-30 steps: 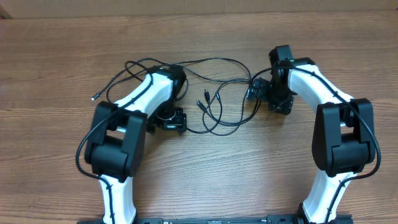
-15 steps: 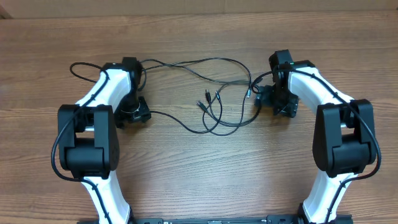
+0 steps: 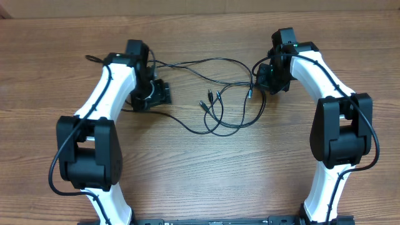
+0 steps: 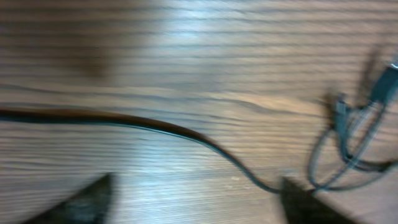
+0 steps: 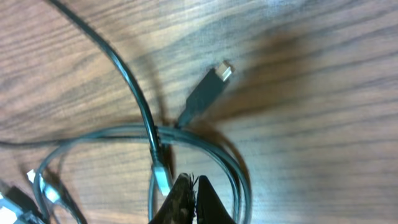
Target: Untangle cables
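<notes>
Cables (image 3: 210, 100): thin, glossy black cords with silver-tipped plugs, looped loosely on the grained wooden table (image 3: 200, 181) between my arms. My left gripper (image 4: 193, 193) gapes wide over one cord; my right gripper (image 5: 189, 198) is pinched closed among the loops.

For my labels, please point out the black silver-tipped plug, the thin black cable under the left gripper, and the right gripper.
black silver-tipped plug (image 5: 208, 87), right wrist view, its dark body.
thin black cable (image 4: 155, 124), left wrist view, its middle.
right gripper (image 5: 191, 180), right wrist view, between shut fingertips.
</notes>
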